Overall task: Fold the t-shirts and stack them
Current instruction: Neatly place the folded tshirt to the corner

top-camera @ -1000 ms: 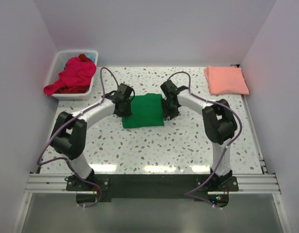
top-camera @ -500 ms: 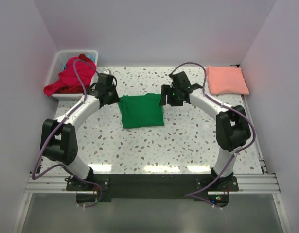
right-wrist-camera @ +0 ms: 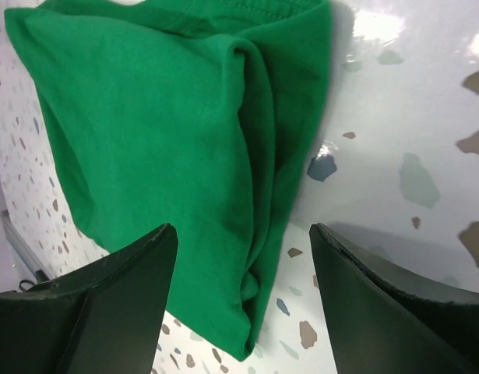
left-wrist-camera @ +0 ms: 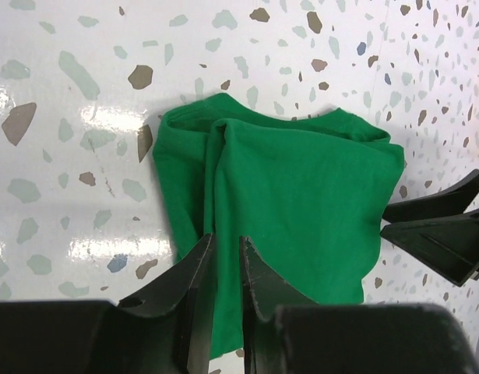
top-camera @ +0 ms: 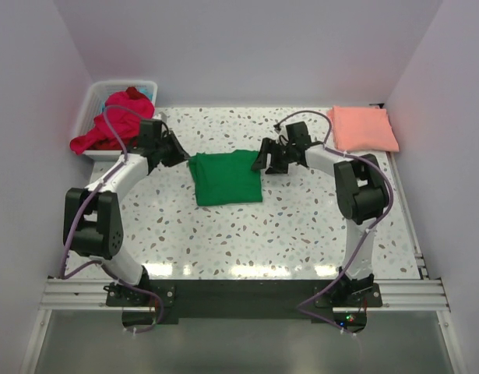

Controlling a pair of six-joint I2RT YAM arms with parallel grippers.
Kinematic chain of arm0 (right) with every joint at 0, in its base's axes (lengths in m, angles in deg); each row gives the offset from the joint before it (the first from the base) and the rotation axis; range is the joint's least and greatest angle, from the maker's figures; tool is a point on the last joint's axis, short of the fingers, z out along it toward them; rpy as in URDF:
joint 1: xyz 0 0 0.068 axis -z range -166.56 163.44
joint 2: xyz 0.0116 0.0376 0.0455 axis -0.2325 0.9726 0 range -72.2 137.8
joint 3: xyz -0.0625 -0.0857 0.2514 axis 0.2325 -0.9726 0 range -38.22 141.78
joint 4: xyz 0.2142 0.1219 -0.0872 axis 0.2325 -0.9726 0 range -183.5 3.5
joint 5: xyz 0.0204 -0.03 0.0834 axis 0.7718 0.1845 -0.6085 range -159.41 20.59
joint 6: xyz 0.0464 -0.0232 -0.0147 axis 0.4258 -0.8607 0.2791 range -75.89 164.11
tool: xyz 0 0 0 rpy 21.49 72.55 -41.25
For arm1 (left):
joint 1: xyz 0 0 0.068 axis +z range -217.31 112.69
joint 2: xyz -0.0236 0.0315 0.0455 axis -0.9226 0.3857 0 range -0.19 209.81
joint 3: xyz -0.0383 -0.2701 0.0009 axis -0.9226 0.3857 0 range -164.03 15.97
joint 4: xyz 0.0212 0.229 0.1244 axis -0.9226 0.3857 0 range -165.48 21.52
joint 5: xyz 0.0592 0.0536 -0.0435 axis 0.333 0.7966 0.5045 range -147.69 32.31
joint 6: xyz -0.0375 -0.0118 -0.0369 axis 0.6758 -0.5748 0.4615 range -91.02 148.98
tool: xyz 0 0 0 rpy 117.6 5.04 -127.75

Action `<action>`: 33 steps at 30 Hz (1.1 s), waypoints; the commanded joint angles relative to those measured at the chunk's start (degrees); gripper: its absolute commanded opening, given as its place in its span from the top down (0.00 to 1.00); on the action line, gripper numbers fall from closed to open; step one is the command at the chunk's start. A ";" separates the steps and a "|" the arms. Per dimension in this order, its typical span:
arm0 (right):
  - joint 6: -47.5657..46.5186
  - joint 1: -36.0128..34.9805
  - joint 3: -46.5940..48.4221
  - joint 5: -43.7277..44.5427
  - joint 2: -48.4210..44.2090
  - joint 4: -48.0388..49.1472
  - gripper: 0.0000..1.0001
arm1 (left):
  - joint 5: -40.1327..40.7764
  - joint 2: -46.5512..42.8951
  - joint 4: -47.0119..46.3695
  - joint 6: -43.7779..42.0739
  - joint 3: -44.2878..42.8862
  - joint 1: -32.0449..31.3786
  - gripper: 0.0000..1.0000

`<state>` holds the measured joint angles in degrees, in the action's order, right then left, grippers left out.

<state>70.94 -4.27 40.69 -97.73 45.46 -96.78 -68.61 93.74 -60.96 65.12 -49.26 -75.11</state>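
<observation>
taking stock from left to right: in the far left corner the white basket (top-camera: 95, 100) holds a heap of red and magenta shirts (top-camera: 114, 125), crumpled, part of it spilling over the rim, and none of them folded as far as i can see. next comes my left gripper (left-wrist-camera: 225, 261), hovering by the left edge of the green t-shirt (top-camera: 226, 178). its jaws are drawn almost together with only a thin slit between them, and nothing is pinched in there. the green t-shirt lies in the middle of the table (top-camera: 301, 226) as a compact folded rectangle, though one edge shows a loose ridge of bunched layers, so it is tidy rather than crisp. at its right edge sits my right gripper (right-wrist-camera: 243, 234), jaws spread wide and empty. the edge of the cloth shows between them, but i cannot tell whether they touch it. well apart, in the far right corner, the salmon-pink t-shirt (top-camera: 362, 128) rests flat and neatly folded, with nothing on top of it. so i judge one shirt finished and placed, one folded but not yet stacked, and the basket's lot not yet begun. what is left, i reckon, is to carry the green one onto the pink, then fold and stack the rest.
</observation>
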 commanded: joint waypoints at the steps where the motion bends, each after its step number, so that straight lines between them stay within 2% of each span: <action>1: 0.24 -0.22 -0.87 -6.40 1.24 5.18 0.26 | -6.04 0.46 -4.59 1.56 1.16 2.69 0.78; 12: -1.16 -0.74 0.53 -11.32 7.13 4.22 0.27 | -7.45 0.73 -5.38 1.30 1.34 5.24 0.79; 18: -1.95 -2.67 3.17 -12.90 11.00 2.73 0.35 | -7.63 -0.06 -5.03 1.04 1.60 6.47 0.79; 21: -3.18 -3.72 4.75 -12.64 12.41 0.71 0.51 | -7.63 -0.76 -4.94 0.86 1.95 7.17 0.80; 22: -3.45 -3.90 5.02 -11.86 12.59 -0.60 0.64 | -7.63 -0.85 -4.94 0.77 2.04 7.26 0.80; 24: -4.50 -4.60 5.89 -11.15 12.85 -1.93 0.77 | -7.63 -1.20 -4.86 0.77 2.39 7.53 0.80; 25: -4.77 -4.70 6.16 -10.10 12.76 -3.24 0.93 | -7.63 -1.29 -4.77 0.69 2.39 7.70 0.80; 26: -5.03 -4.78 6.34 -9.57 12.68 -3.77 1.00 | -7.71 -1.38 -4.77 0.60 2.65 7.79 0.80; 28: -5.65 -4.78 6.52 -7.82 11.80 -5.36 1.00 | -7.63 -1.47 -4.86 0.60 2.74 7.70 0.80; 33: -7.75 -4.87 7.57 2.90 7.94 -10.01 1.00 | -7.54 -2.26 -4.77 0.42 3.09 9.10 0.81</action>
<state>67.81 -8.71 47.73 -108.19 55.69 -97.55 -75.14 94.48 -64.04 65.91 -46.57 -67.76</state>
